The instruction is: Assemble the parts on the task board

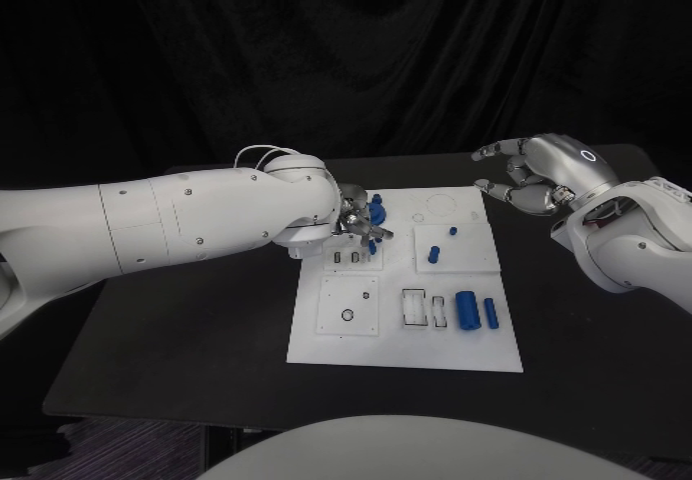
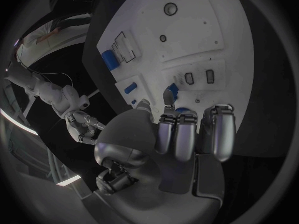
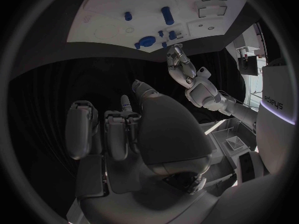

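Left hand (image 1: 351,222) over task board (image 1: 408,345) far-left corner, fingers curled around blue part (image 1: 376,210), probably holding it. Slots (image 1: 349,257) just nearside. Right hand (image 1: 531,180) off far-right corner, loosely curled, empty, farther away.

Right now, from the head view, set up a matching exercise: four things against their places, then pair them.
Things:
1. left hand
2. right hand
3. large blue cylinder
4. task board

Places:
A. beyond the board's far right corner, over black table
B. lying in the board's near right part
C. middle of the table
D. at blue parts in the board's far left part

Pairs: 1-D, 2-A, 3-B, 4-C
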Robot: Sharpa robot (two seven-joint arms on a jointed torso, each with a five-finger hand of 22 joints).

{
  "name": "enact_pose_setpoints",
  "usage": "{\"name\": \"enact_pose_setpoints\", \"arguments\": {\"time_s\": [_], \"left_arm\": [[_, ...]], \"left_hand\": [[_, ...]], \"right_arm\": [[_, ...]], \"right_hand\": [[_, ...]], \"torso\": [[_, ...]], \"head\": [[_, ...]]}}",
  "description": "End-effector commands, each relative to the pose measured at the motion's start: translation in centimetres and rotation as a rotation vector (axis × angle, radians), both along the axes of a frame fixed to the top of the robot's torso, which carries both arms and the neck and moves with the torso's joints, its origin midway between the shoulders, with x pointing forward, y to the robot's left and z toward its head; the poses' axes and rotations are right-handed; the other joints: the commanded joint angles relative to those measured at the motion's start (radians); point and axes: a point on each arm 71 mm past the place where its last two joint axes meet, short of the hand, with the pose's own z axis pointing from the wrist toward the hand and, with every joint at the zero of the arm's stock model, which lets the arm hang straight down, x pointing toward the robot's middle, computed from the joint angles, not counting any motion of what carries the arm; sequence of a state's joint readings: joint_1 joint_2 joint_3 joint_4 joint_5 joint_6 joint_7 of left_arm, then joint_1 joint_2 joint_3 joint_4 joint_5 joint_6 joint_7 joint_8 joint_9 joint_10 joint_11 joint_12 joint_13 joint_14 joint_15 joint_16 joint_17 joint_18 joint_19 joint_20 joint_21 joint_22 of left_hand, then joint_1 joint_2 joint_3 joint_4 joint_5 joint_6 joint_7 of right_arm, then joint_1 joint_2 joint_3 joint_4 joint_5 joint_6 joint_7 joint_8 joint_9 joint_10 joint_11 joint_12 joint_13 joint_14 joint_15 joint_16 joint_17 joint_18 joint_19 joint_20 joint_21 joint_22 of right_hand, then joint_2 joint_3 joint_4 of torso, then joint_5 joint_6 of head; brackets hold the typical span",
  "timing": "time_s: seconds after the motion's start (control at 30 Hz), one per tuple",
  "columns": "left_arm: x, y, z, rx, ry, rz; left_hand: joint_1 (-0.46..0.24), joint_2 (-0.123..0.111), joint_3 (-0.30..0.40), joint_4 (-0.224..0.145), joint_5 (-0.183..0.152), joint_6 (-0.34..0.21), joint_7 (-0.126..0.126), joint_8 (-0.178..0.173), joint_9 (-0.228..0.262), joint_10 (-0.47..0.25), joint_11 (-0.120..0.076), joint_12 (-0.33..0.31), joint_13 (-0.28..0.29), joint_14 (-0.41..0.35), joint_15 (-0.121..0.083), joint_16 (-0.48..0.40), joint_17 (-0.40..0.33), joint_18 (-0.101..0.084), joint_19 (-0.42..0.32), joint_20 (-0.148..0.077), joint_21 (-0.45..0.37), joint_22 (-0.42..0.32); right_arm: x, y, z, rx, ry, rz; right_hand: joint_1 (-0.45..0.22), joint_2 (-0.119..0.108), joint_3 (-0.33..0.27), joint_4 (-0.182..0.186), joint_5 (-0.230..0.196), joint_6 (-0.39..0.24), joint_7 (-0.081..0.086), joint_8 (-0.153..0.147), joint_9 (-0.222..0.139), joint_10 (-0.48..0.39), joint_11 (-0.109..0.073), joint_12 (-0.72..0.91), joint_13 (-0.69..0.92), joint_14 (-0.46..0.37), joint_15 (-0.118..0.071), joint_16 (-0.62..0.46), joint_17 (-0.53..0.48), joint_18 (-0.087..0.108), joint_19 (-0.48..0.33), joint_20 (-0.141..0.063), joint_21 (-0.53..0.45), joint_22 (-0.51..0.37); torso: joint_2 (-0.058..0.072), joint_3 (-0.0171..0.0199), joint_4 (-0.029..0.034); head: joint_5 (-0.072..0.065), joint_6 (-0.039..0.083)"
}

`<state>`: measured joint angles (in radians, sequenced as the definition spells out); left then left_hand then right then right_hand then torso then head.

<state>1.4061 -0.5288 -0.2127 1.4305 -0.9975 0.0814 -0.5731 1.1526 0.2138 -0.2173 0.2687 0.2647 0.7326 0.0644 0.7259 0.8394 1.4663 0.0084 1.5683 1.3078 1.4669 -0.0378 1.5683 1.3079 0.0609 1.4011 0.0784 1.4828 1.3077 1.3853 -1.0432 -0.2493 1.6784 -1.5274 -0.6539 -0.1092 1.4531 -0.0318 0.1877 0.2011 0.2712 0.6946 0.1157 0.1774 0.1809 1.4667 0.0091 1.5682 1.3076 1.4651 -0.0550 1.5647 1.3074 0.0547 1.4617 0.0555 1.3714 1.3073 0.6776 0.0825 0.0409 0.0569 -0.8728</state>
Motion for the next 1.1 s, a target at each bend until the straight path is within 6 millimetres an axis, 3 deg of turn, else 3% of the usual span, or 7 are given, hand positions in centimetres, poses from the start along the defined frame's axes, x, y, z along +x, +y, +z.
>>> {"name": "enact_pose_setpoints", "arguments": {"time_s": [0.03,0.23,0.53,0.73,0.93,1.1], "left_arm": [[0.0,0.0,-0.1,0.001,0.003,0.0],[0.1,0.3,-0.2,0.002,0.005,0.004],[0.1,0.3,-0.7,-0.011,0.009,0.002],[0.1,0.4,-1.4,-0.023,0.011,0.011],[0.1,0.4,-2.0,-0.029,0.015,0.019],[0.2,0.5,-2.3,-0.039,0.011,0.025]], "left_hand": [[0.011,-0.001,0.006,0.001,0.003,0.007,0.003,0.004,0.001,0.104,-0.006,0.003,0.263,0.104,-0.005,0.003,0.263,-0.004,-0.002,-0.007,-0.004,0.042],[0.009,0.001,0.006,0.004,0.002,0.006,0.003,0.002,0.009,0.104,-0.006,0.003,0.263,0.104,-0.006,0.003,0.263,-0.003,-0.005,-0.008,-0.006,0.038],[0.01,0.005,0.01,0.006,0.001,0.001,0.002,-0.005,0.018,0.104,-0.007,0.003,0.263,0.104,-0.007,0.003,0.263,-0.002,-0.007,-0.009,-0.008,0.035],[0.01,0.008,0.013,0.008,0.004,-0.001,0.002,-0.009,0.022,0.104,-0.007,0.003,0.263,0.104,-0.007,0.003,0.263,-0.002,-0.007,-0.01,-0.009,0.036],[0.012,0.006,0.015,0.009,0.011,-0.007,0.004,-0.023,0.027,0.104,-0.007,0.003,0.263,0.104,-0.007,0.003,0.263,-0.003,-0.006,-0.01,-0.01,0.036],[0.013,0.004,0.018,0.01,0.015,-0.011,0.007,-0.05,0.029,0.104,-0.005,0.003,0.263,0.104,-0.006,0.003,0.263,-0.002,-0.008,-0.01,-0.012,0.034]], "right_arm": [[0.1,-0.1,-0.2,-0.004,0.014,-0.017],[0.1,0.0,-0.2,-0.008,0.019,-0.018],[0.3,0.0,-0.3,-0.013,0.024,-0.02],[0.3,-0.1,-0.3,-0.016,0.029,-0.022],[0.3,-0.2,-0.4,-0.018,0.032,-0.024],[0.3,-0.2,-0.4,-0.019,0.034,-0.025]], "right_hand": [[-0.003,-0.005,-0.002,-0.001,0.007,0.008,0.0,0.006,-0.002,0.104,0.007,0.003,0.263,0.105,0.004,0.002,0.26,-0.009,0.033,0.002,-0.004,0.204],[-0.003,-0.005,-0.002,-0.001,0.007,0.008,0.0,0.006,-0.002,0.104,0.007,0.003,0.263,0.105,0.004,0.002,0.26,-0.009,0.033,0.002,-0.004,0.204],[-0.002,-0.004,-0.001,-0.002,0.009,0.011,0.001,0.006,-0.002,0.104,0.008,0.003,0.263,0.105,0.005,0.002,0.26,-0.009,0.032,0.002,-0.005,0.203],[0.0,-0.003,0.001,-0.003,0.011,0.014,0.002,0.007,-0.003,0.104,0.009,0.003,0.263,0.104,0.006,0.001,0.259,-0.009,0.032,0.002,-0.006,0.203],[0.0,-0.003,0.001,-0.003,0.011,0.014,0.002,0.007,-0.003,0.104,0.009,0.003,0.263,0.104,0.006,0.001,0.259,-0.009,0.032,0.002,-0.006,0.203],[0.002,-0.002,0.003,-0.005,0.012,0.015,0.003,0.007,-0.003,0.104,0.009,0.003,0.263,0.104,0.006,-0.001,0.258,-0.008,0.031,0.003,-0.008,0.202]], "torso": [[-0.001,-0.002,-0.0003],[-0.002,-0.0038,-0.001],[-0.002,-0.0054,0.0001],[-0.002,-0.0058,-0.0007],[-0.001,-0.0071,-0.0024],[-0.003,-0.0077,0.0008]], "head": [[0.001,0.0],[0.001,0.0],[-0.013,0.0],[-0.014,0.0],[-0.012,0.0],[-0.018,0.0]]}}
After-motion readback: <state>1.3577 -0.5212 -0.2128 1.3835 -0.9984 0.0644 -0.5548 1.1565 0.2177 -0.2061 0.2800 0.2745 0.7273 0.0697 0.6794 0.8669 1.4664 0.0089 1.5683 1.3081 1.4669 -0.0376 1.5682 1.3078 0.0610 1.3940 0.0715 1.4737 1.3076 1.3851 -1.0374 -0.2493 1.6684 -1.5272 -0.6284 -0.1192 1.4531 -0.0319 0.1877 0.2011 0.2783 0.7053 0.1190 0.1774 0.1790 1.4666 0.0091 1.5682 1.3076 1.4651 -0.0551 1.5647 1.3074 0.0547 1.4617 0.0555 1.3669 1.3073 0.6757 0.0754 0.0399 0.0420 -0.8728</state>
